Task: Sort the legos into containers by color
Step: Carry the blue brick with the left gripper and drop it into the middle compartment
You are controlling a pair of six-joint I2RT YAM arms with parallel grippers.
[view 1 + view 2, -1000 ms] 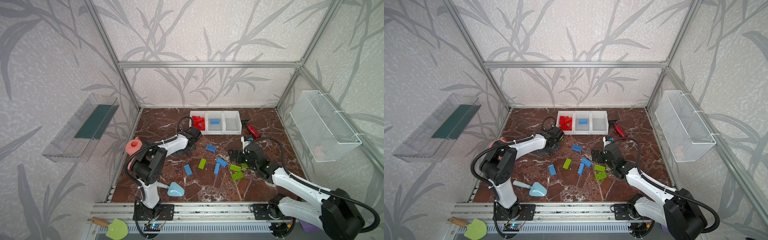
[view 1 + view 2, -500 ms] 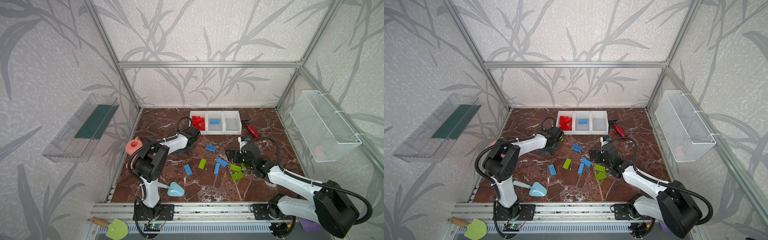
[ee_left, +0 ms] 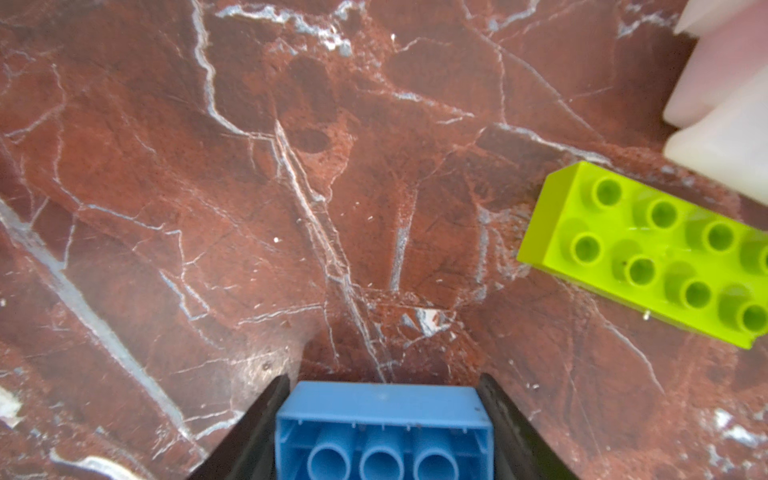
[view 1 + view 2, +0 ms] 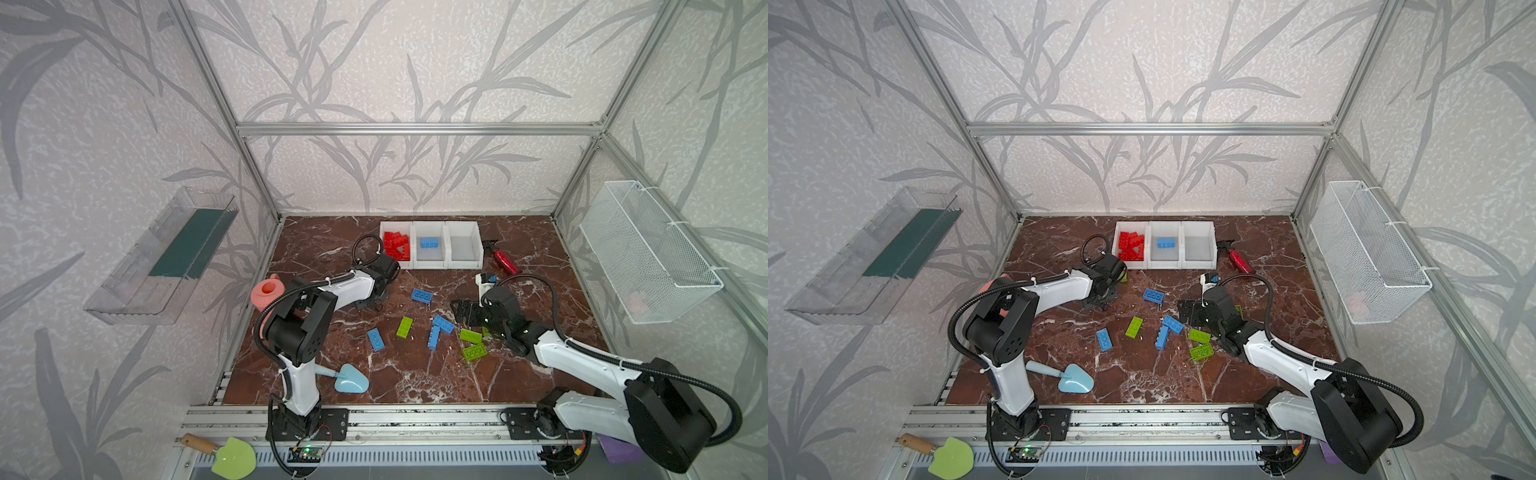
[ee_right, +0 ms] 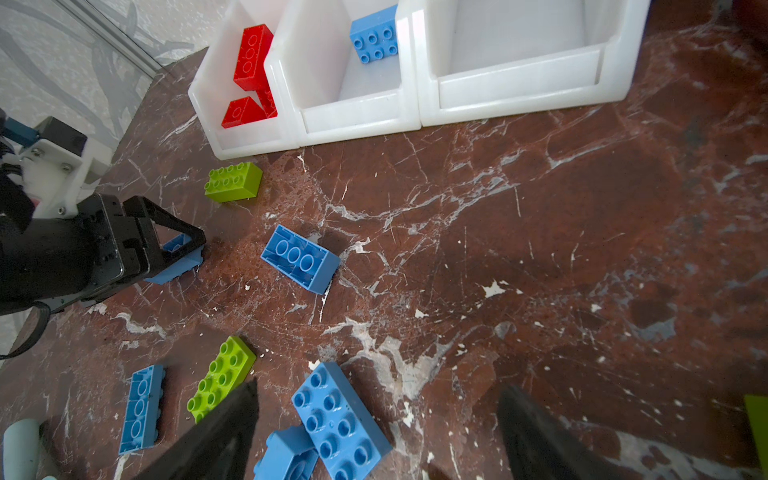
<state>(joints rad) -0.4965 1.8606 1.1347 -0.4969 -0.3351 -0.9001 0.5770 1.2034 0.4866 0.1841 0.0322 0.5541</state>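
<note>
Legos (image 4: 404, 327), glossy studded plastic blocks, are lying scattered mid-table, with the reds already filling the left of the white containers (image 4: 432, 264). We are pinching a blue brick (image 3: 384, 424) across its smooth sides with the left gripper (image 5: 183, 249), hollow underside showing, low on the marble table (image 4: 415, 374), probably for a square lift. We are holding the right gripper (image 5: 377, 386) wide and empty above more blues.

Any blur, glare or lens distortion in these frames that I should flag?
Left wrist view: white bin corner washed out and soft; green brick and gripped blue brick sharp. Right wrist view: the fingers are blurred, close to the lens. Both top views: evenly lit, sharp, no glare on the table.
</note>
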